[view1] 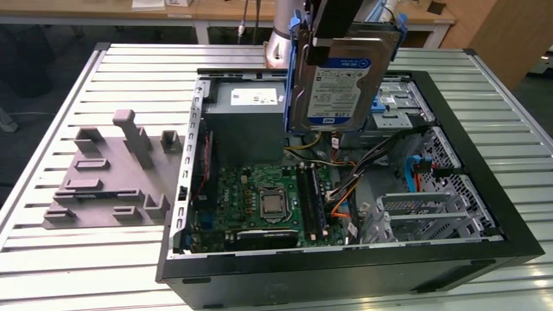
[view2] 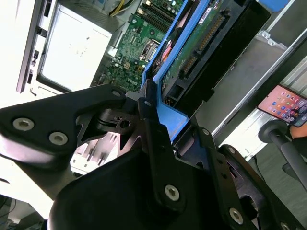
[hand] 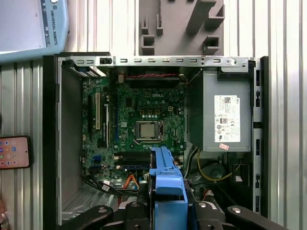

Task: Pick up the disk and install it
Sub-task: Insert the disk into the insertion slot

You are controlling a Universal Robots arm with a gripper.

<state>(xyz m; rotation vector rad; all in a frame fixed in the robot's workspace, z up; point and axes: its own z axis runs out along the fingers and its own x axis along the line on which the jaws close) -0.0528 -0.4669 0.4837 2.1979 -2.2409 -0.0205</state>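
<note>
Now we hold the disk on edge in the air above the open computer case, near its grey power supply; our fingers are clenched on the disk's blue rail frame, and the case sits on the slatted surface.

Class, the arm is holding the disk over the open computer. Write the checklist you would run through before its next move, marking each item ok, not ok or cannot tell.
1. Grip: the tool is shut on the blue rail frame of the disk: ok.
2. Disk lifted clear, hanging above the computer case: ok.
3. Case side open, motherboard exposed: ok.
4. Loose cables under the disk out of its way: cannot tell.
5. Phone lying outside the case on the table: ok.
</note>
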